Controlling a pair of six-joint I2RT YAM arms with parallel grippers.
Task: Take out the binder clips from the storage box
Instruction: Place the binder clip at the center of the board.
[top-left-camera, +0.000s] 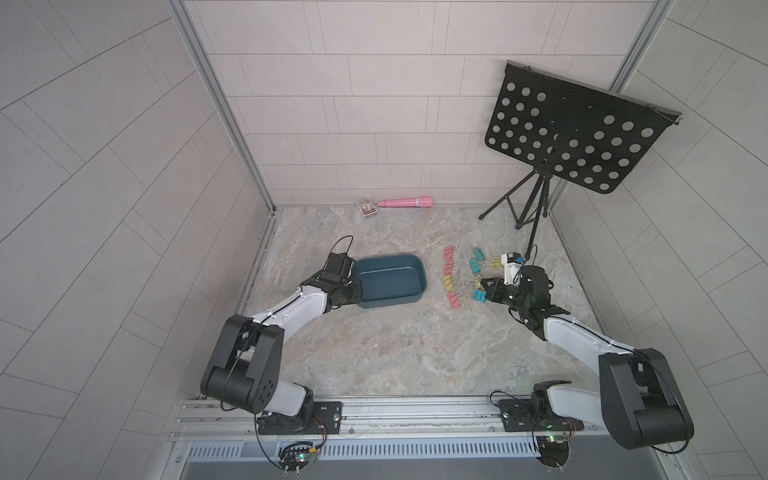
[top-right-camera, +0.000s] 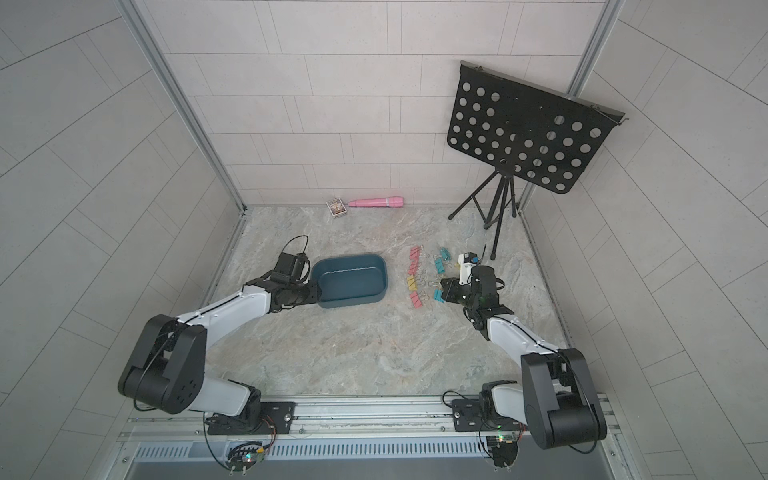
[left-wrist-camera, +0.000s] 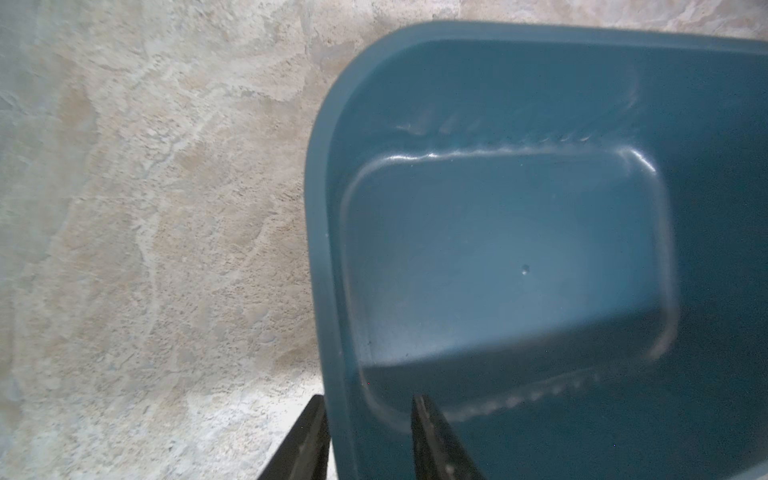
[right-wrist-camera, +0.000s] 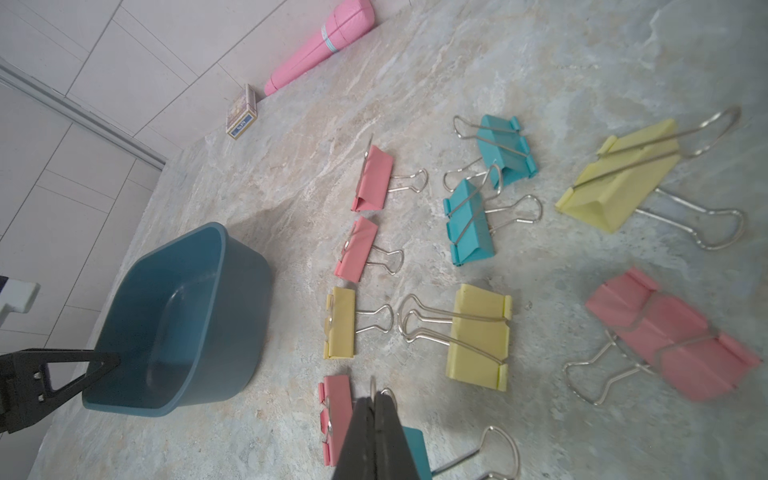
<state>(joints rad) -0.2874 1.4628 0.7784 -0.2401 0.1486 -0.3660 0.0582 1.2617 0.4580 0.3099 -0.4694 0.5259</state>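
Your left gripper (left-wrist-camera: 365, 405) straddles the left end wall of the storage box (top-left-camera: 390, 280), one finger outside and one inside. It is narrowed onto the plastic, so it is bracing the tub rather than reaching for anything. The box stands upright, left of the middle of the bench (top-left-camera: 395, 353). Both top views and the left wrist view show its floor bare, with no clip in it.

To the right of the box, and clear of it, the binder clips (right-wrist-camera: 480, 336) lie spread on the bench in loose rows running toward the right edge. They are pink, yellow and teal.

Your right gripper (right-wrist-camera: 375, 401) hangs low over the near end of that spread, between a pink clip (right-wrist-camera: 336, 415) and a teal clip (right-wrist-camera: 415, 449). Its fingers are pressed together. Whether they nip any part of a clip cannot be told from these views.

By the look of it the emptying is done and you are at the closing step. Next, raise the right arm straight up and watch that no clip drags along with it. Then ease the left fingers apart and draw them off the wall without sliding or tipping the tub.
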